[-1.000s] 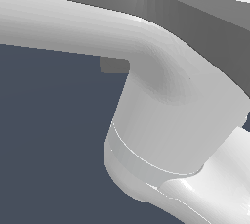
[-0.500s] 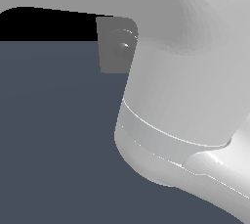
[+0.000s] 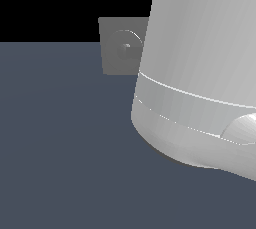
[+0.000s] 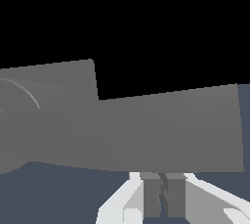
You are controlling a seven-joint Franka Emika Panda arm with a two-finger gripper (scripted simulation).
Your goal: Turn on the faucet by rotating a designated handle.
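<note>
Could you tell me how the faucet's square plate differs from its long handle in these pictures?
In the wrist view the handle is a long, flat bar running across the picture, while the square plate sits behind its hub end. The plate carries a raised round hub; the bar's face looks plain. Both are matte grey.

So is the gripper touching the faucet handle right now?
Cannot tell. In the wrist view the gripper fingers run up to the handle edge, but overlap hides any gap. The exterior view is blocked by the arm.
</note>
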